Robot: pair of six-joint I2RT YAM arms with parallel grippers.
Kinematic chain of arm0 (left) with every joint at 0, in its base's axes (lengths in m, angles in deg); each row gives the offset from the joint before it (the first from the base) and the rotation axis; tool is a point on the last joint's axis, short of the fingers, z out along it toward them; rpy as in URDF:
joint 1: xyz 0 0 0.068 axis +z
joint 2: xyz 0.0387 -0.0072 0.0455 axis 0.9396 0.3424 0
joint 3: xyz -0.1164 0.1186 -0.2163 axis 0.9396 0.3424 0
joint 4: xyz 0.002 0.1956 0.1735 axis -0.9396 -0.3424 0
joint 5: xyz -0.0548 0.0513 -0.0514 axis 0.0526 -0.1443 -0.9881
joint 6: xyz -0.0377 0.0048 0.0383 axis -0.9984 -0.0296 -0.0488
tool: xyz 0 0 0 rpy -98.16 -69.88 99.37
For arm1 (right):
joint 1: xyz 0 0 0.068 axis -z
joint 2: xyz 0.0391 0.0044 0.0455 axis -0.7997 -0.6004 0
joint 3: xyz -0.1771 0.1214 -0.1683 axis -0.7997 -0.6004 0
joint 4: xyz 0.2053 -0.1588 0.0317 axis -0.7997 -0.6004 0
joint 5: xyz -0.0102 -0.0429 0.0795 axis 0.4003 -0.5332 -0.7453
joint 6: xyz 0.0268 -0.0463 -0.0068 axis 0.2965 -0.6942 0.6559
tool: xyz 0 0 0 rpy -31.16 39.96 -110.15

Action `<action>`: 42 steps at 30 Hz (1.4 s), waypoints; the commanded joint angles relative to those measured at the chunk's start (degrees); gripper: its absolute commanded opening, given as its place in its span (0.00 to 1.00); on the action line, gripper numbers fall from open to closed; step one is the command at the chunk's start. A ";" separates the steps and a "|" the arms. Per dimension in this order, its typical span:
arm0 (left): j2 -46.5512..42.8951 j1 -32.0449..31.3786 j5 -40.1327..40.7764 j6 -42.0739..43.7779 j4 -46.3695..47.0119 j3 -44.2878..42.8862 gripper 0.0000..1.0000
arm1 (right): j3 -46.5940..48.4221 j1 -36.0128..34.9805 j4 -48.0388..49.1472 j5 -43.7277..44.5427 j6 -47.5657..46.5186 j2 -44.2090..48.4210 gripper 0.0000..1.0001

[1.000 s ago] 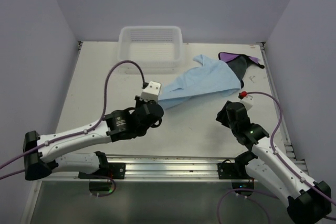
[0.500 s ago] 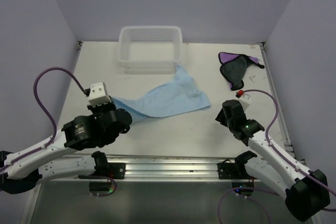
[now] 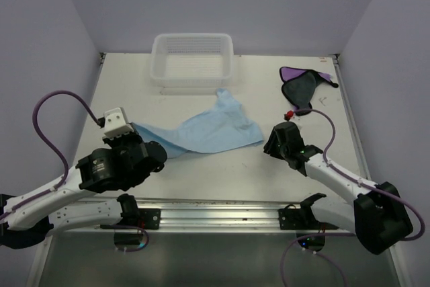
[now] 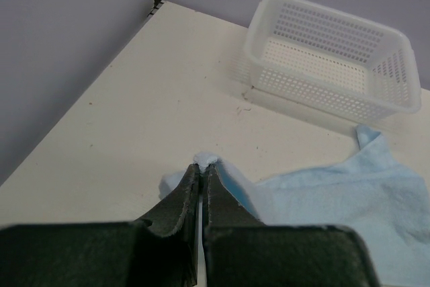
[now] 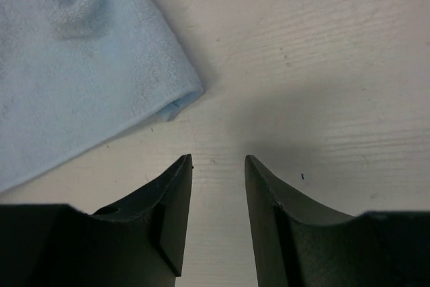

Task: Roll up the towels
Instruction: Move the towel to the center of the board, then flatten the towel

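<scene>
The light blue towel (image 3: 201, 131) lies stretched across the middle of the table, rumpled at its right end. My left gripper (image 4: 203, 164) is shut on its left corner, and a bit of blue cloth (image 4: 336, 199) pokes out past the tips. My right gripper (image 5: 218, 159) is open just short of the towel's right corner (image 5: 87, 65), with only bare table between its fingers. In the overhead view this gripper (image 3: 271, 142) sits right of the towel's right edge. The purple and dark towel (image 3: 302, 85) lies crumpled at the far right.
A white perforated basket (image 3: 193, 59) stands at the back centre; in the left wrist view the basket (image 4: 332, 55) is beyond the blue towel. Purple walls close in the table on the left, back and right. A rail runs along the near edge (image 3: 215, 210).
My left gripper has dragged the blue towel leftward off the purple one and toward the table's middle. My right arm has swung left toward the towel's right corner, its jaws narrowing.
</scene>
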 commanded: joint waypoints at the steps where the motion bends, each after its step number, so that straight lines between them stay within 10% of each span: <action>1: -0.01 0.17 5.09 0.03 2.32 0.46 0.00 | 1.38 0.09 6.77 -5.97 -2.36 -3.82 0.41; 26: -1.41 0.17 7.03 4.78 4.17 0.99 0.00 | 8.59 -0.35 9.59 -0.10 -0.08 -24.47 0.41; 36: -1.42 0.17 7.64 7.59 6.54 0.55 0.00 | 11.48 -0.44 7.14 2.89 -3.85 -25.81 0.00; 42: -0.36 0.17 8.78 9.35 7.33 -2.09 0.00 | 20.70 -0.52 -1.29 7.98 -14.30 -21.42 0.00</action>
